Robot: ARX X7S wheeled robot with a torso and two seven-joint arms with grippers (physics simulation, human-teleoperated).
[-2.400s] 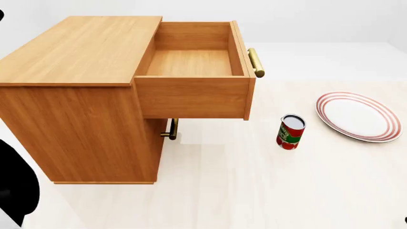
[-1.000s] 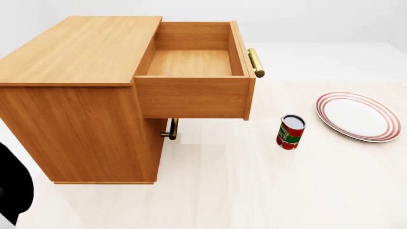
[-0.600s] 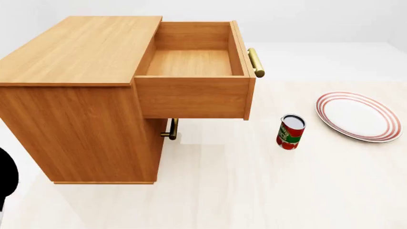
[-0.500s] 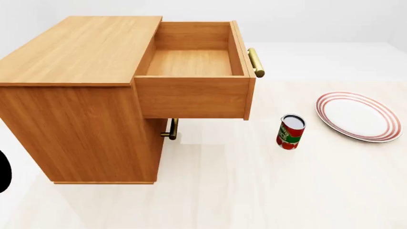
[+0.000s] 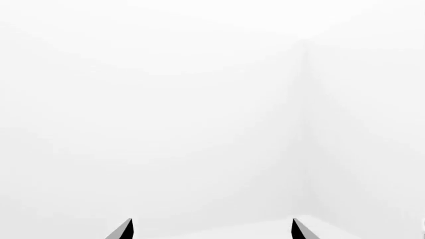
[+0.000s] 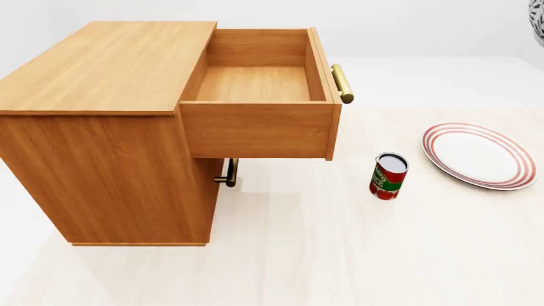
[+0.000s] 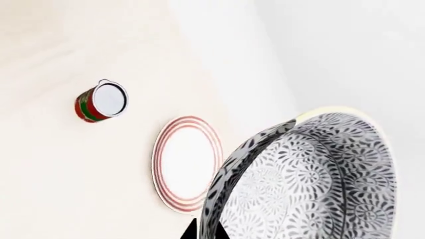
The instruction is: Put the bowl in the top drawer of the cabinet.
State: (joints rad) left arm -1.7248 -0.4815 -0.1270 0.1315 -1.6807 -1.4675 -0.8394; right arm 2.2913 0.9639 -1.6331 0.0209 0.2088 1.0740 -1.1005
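Note:
The speckled blue-grey bowl (image 7: 312,174) hangs in the air in the right wrist view, and my right gripper (image 7: 204,233) is shut on its rim, one dark fingertip on each side of the wall. In the head view only a sliver of the bowl (image 6: 538,22) shows at the upper right edge. The orange-brown cabinet (image 6: 111,64) stands at the left with its top drawer (image 6: 255,83) pulled out and holding nothing. My left gripper (image 5: 211,230) is open with nothing between its fingers and faces white walls; it does not show in the head view.
A red and green can (image 6: 388,176) stands on the pale floor right of the drawer front, and a red-rimmed white plate (image 6: 480,155) lies further right. The lower drawer's brass handle (image 6: 228,172) shows under the open drawer. The right wrist view looks down on the can (image 7: 99,102) and the plate (image 7: 188,162).
The dark left arm has slid left and out past the head view's left edge. The bowl's edge has come into view at the upper right.

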